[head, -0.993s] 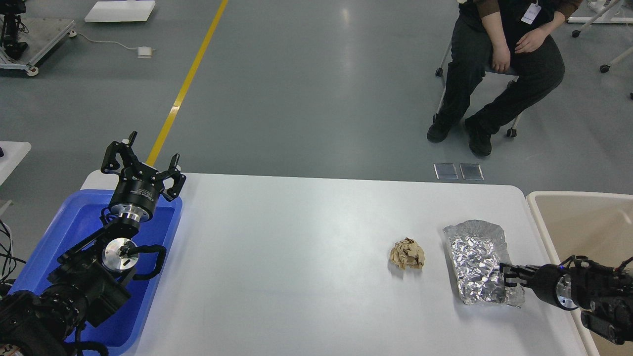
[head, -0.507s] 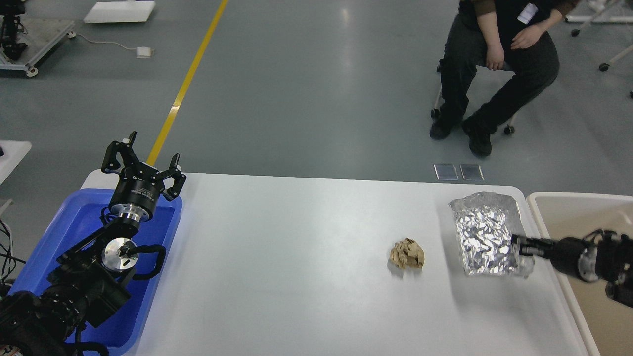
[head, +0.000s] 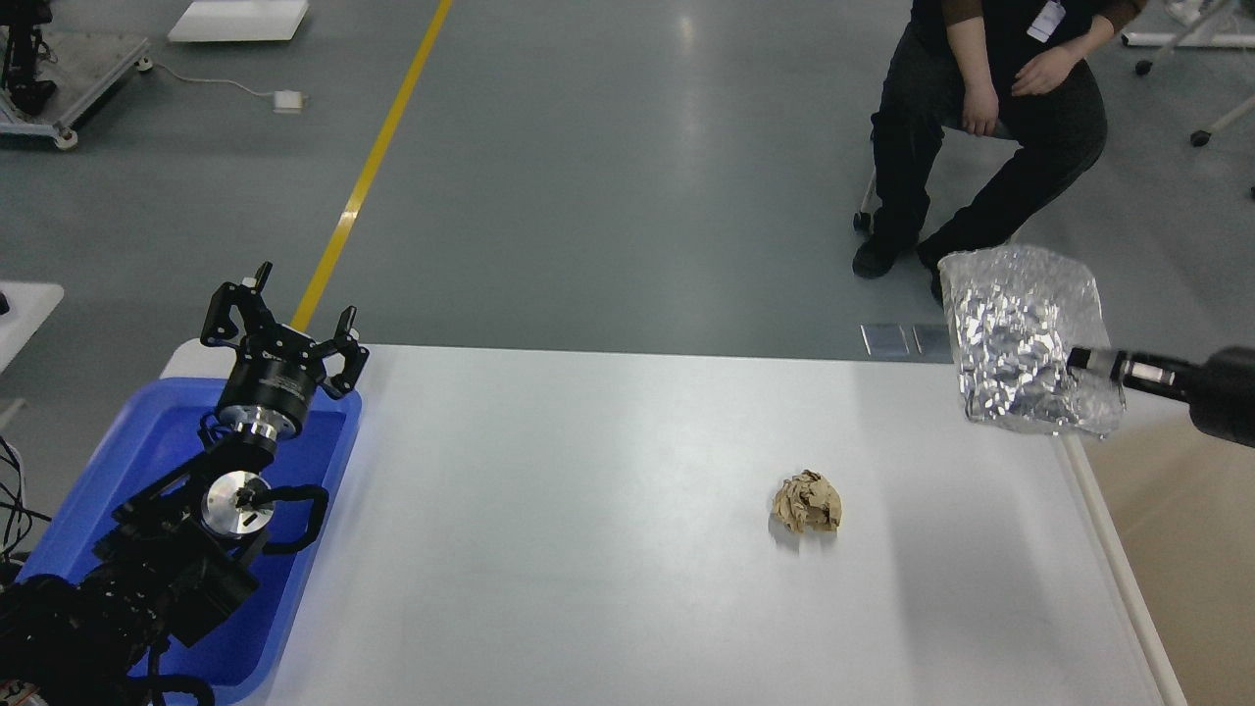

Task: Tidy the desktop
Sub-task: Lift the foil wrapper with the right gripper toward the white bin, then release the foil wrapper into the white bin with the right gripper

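Note:
The white desktop (head: 588, 490) fills the middle of the head view. A crumpled brown paper ball (head: 807, 502) lies on it, right of centre. My right gripper (head: 1076, 359) is shut on the edge of a crinkled silver foil tray (head: 1020, 338) and holds it in the air above the desktop's far right corner. My left gripper (head: 284, 324) is open and empty, pointing up over the far end of the blue plastic tray (head: 147, 451).
The cream-white bin with a beige inside (head: 1177, 549) stands against the desktop's right edge, below the raised foil. A seated person (head: 990, 118) is on the floor beyond the far right corner. A yellow floor line (head: 373, 167) runs behind the table.
My right gripper has lifted the foil tray off the desktop and carried it up and to the right, towards the bin. The paper ball and my left arm have not moved.

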Robot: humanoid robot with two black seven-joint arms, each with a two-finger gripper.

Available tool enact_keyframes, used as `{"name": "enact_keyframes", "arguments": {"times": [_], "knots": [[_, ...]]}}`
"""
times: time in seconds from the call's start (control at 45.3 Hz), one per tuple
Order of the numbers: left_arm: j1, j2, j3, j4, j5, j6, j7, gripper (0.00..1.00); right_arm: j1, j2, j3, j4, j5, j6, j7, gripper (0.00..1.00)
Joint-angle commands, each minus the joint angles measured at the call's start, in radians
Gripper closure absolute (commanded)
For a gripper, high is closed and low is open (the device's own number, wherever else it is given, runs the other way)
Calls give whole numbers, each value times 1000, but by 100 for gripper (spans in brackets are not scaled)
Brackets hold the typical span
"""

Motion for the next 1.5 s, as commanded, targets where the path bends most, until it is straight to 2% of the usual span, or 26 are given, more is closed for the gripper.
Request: {"name": "enact_keyframes", "arguments": {"times": [0.0,0.265,0.507,0.706,0.882,1.015,1.257,1.346,1.478], "knots": [[0,0,0,0,0,-1,-1,0,107,-173,136,46,1,219,1,100],[0,0,0,0,0,0,-1,0,247,-301,190,34,1,374,-1,100],[0,0,0,0,0,0,1,0,244,-313,173,-70,50,374,-12,100],[0,0,0,0,0,0,1,0,146,-286,133,-267,220,374,-61,100],[0,0,0,0,0,-1,1,0,11,-224,118,-469,317,373,-110,100],[0,0,0,0,0,-1,-1,0,-179,-116,117,-698,452,371,-160,100],[0,0,0,0,0,0,1,0,-448,156,150,-1129,519,371,-225,100],[0,0,0,0,0,0,1,0,-509,224,176,-1202,541,368,-266,100],[0,0,0,0,0,-1,1,0,-566,303,238,-1221,541,353,-312,100]]}}
